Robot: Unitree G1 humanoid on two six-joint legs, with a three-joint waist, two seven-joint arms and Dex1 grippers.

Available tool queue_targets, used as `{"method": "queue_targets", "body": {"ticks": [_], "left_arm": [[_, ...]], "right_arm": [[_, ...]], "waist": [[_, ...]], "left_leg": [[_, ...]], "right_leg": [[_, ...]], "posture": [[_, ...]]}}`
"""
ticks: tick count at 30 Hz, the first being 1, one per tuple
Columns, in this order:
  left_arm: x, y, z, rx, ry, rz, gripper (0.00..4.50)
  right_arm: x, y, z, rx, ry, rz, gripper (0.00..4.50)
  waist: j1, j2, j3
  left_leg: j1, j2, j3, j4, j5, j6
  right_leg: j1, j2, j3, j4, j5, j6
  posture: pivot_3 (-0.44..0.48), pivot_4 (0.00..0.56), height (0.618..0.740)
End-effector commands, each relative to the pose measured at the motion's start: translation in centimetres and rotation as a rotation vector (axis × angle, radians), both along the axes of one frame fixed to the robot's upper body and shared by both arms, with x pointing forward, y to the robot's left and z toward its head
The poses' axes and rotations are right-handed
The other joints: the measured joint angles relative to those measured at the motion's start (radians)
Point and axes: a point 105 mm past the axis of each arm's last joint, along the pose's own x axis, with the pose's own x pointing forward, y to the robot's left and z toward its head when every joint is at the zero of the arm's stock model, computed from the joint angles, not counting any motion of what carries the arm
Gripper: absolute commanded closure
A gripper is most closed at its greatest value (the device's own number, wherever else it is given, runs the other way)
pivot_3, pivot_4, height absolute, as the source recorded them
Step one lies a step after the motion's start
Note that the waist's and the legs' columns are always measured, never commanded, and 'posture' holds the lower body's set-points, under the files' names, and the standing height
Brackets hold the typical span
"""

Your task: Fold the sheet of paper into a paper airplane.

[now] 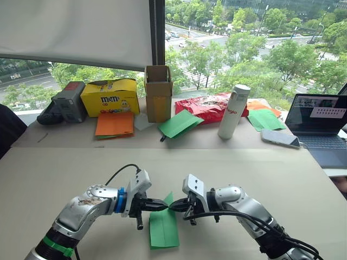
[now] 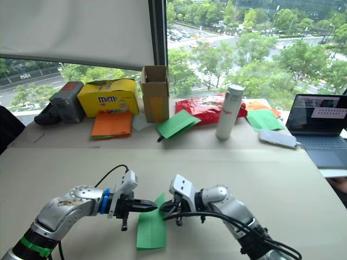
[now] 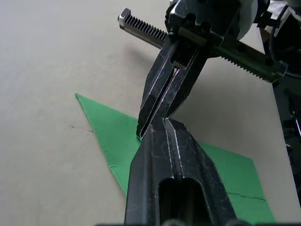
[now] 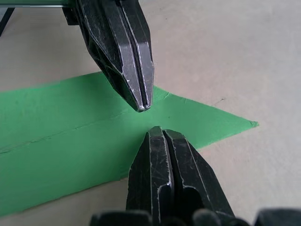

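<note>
Left eye view showed the paper airplane (image 1: 163, 227), a narrow folded green wedge, lying flat on the worktop (image 1: 260, 173). Left of its pointed end, the left hand (image 1: 161, 205) had its fingers pressed together; right of that end, the right hand (image 1: 177, 205) was likewise closed, tips nearly meeting over the paper.

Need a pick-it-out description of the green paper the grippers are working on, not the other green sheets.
On the near beige table, look between the left gripper and right gripper, whose shut black fingertips meet over it. The folded bright green paper sheet lies flat, pointed at its far end; the other green sheets lie by the window.
</note>
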Motion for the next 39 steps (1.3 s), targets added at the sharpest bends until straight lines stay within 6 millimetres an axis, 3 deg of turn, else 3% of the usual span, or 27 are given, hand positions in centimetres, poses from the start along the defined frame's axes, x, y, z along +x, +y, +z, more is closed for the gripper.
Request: {"method": "queue_targets", "body": {"ticks": [1, 8, 12, 15, 22, 29, 39], "left_arm": [[-0.5, 0.0, -0.5, 0.043, -0.029, -0.057, 4.50], [-0.8, 0.0, -2.5, 0.105, -0.029, -0.061, 4.50], [-1.2, 0.0, -2.9, 0.108, -0.029, -0.050, 4.50], [-1.1, -0.1, -2.7, 0.085, -0.036, -0.024, 4.50], [-1.1, -0.2, -2.3, 0.068, -0.045, 0.003, 4.50], [-1.3, 0.0, -2.1, 0.062, -0.041, 0.025, 4.50], [-1.2, 0.9, -1.5, -0.010, 0.012, 0.142, 4.50]], "right_arm": [[0.7, -1.7, -0.8, -0.049, 0.020, -0.082, 4.48], [1.2, -1.3, 0.3, -0.011, -0.035, -0.074, 4.48], [2.1, -2.0, 3.1, 0.047, -0.124, -0.080, 4.48], [2.3, -2.7, 4.1, 0.049, -0.165, -0.080, 4.48], [1.0, -1.7, 2.8, 0.037, -0.171, -0.013, 4.48], [1.9, -0.5, 1.2, 0.023, -0.154, -0.008, 4.48], [3.1, 1.1, 2.2, 0.067, -0.193, 0.027, 4.48]], "waist": [[0.000, 0.000, 0.000], [0.001, 0.000, 0.000], [0.003, 0.000, 0.000], [0.004, 0.000, 0.000], [0.005, 0.000, 0.000], [0.004, 0.000, 0.000], [-0.013, 0.000, 0.000]], "left_leg": [[0.000, 0.000, 0.000, 0.000, 0.000, 0.000], [0.000, 0.000, 0.000, 0.000, 0.000, 0.000], [0.000, 0.000, 0.000, 0.000, 0.000, 0.000], [0.000, 0.000, 0.000, 0.000, 0.000, 0.001], [0.000, 0.000, 0.000, 0.000, 0.000, 0.001], [0.000, 0.000, 0.000, 0.000, 0.000, 0.001], [0.000, 0.001, 0.001, 0.000, 0.000, 0.000]], "right_leg": [[0.000, 0.000, 0.000, 0.000, 0.000, 0.000], [0.000, 0.000, 0.000, 0.000, 0.000, 0.000], [0.000, -0.001, 0.000, 0.000, 0.000, 0.000], [0.000, -0.001, 0.001, 0.000, 0.000, 0.000], [0.000, 0.000, 0.000, 0.000, 0.000, 0.000], [0.000, 0.000, 0.000, 0.000, 0.000, 0.000], [-0.002, 0.000, 0.001, 0.006, 0.000, 0.000]], "posture": [[0.000, 0.150, 0.740], [0.000, 0.150, 0.740], [0.000, 0.150, 0.740], [0.000, 0.150, 0.740], [0.000, 0.150, 0.740], [0.000, 0.150, 0.740], [0.000, 0.150, 0.740]]}}
